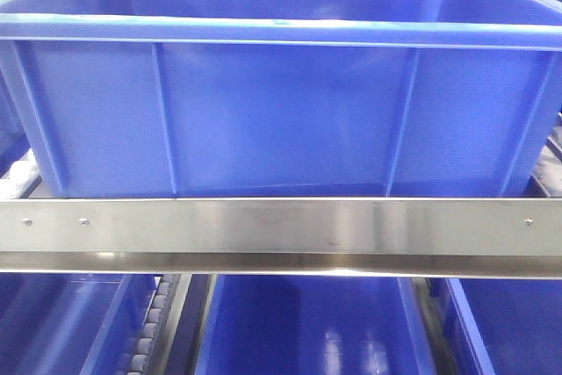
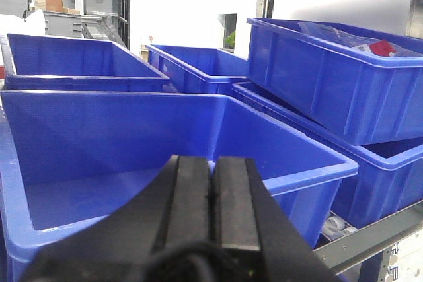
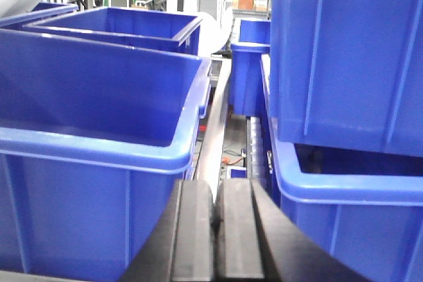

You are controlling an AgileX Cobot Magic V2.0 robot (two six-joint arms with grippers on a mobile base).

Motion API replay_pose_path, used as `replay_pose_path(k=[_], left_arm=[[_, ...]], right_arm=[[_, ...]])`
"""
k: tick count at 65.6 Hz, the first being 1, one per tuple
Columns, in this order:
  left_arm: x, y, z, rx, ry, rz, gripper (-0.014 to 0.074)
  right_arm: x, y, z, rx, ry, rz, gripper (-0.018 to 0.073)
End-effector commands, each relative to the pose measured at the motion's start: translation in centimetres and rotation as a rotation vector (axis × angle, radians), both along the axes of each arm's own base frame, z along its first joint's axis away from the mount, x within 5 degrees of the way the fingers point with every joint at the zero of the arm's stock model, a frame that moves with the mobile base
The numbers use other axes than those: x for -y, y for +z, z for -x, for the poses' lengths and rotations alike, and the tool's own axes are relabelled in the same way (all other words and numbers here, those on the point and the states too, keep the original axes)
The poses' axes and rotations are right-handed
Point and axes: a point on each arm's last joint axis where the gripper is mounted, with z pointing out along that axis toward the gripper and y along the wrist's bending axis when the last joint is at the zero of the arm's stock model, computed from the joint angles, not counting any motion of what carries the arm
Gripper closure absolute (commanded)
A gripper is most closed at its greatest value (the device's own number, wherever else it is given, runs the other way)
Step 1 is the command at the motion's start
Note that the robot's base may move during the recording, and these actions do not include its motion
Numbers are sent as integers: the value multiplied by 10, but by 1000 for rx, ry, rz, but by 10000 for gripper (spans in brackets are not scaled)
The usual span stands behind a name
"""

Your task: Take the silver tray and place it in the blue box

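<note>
Steel frame bar (image 1: 281, 226) spans front view foreground, w/ the blue box (image 1: 281, 111) resting directly behind and above it; more blue crates (image 1: 307, 331) sit on the lower level. Left wrist view: left tool (image 2: 211, 186) w/ pads pressed together, holding nothing, raised at near rim of blue box (image 2: 132, 143), whose interior looks bare; stacked crates (image 2: 330, 77) to its right. Right wrist view: right tool (image 3: 215, 219) likewise closed and unloaded, between two crates. Silver tray not visible in any view
</note>
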Motion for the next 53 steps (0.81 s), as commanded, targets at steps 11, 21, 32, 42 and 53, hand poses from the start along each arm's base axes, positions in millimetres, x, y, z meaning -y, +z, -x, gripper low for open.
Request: replay_pose_path(k=[11, 21, 32, 42, 53], left_arm=[[2, 11, 3, 26, -39, 34, 691], [2, 11, 3, 26, -39, 34, 691], [2, 11, 3, 26, -39, 34, 691], [2, 11, 3, 26, -39, 34, 691], [2, 11, 3, 26, -39, 34, 692]], right_arm=[[3, 7, 3, 96, -28, -38, 507], [5, 6, 3, 85, -62, -10, 507], [4, 2, 2, 38, -50, 5, 507], [3, -1, 1, 7, -30, -27, 507], [3, 1, 1, 22, -29, -19, 507]])
